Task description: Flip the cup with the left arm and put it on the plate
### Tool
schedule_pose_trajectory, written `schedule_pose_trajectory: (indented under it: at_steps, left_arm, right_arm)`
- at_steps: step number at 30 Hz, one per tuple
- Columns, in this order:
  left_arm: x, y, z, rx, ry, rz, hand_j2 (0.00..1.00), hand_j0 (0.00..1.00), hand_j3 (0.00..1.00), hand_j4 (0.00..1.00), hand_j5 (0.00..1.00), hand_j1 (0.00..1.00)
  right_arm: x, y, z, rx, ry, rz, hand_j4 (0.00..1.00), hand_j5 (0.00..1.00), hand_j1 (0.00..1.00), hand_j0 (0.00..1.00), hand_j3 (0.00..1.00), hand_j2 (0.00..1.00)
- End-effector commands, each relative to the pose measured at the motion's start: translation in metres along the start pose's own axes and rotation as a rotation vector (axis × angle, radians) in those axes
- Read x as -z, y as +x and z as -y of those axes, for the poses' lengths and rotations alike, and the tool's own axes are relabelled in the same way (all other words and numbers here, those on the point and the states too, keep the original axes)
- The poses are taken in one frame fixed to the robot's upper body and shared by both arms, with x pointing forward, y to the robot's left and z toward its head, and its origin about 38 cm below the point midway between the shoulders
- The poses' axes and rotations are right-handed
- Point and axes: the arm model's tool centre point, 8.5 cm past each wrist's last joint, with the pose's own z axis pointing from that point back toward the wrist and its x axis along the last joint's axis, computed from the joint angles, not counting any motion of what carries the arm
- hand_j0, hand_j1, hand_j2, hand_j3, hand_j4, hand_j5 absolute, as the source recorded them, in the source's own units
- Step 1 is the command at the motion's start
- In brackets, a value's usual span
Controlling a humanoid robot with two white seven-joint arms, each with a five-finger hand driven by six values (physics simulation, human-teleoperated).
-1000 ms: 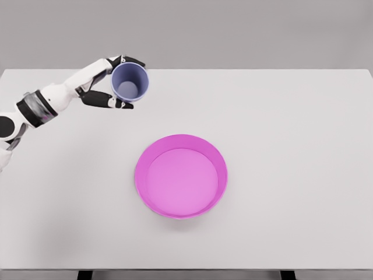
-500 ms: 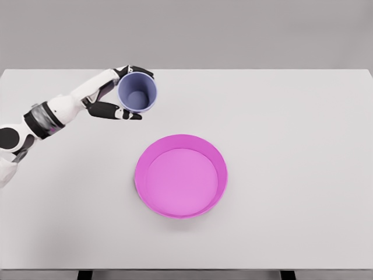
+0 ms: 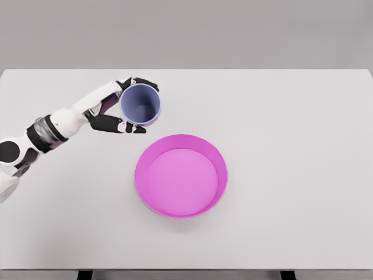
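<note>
One cup (image 3: 140,105) is gripped by the left robot hand (image 3: 123,108), fingers wrapped round its side, mouth turned toward the camera so the inside can be seen. It's held at about 11 o'clock from the one plate (image 3: 181,175), near the rim but not touching. The plate is sat flat on the table (image 3: 291,128). Only one arm can be seen, reaching in from 9 o'clock.
</note>
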Motion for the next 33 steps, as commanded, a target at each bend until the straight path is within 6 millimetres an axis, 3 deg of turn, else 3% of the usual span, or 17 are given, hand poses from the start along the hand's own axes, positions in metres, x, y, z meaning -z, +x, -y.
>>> schedule_pose_trajectory:
  at_steps: [1,33]
  left_arm:
    - [0.002,0.004,0.002,-0.011,-0.001,0.017,0.76,0.76,0.76,0.76,0.76,0.76]
    - [-0.006,-0.001,0.051,-0.098,-0.06,0.027,0.76,0.76,0.76,0.76,0.76,0.76]
  right_arm:
    - [0.0,0.0,0.0,0.0,0.0,0.0,1.0,1.0,1.0,1.0,1.0,1.0]
    - [0.0,0.0,0.0,0.0,0.0,0.0,1.0,1.0,1.0,1.0,1.0,1.0]
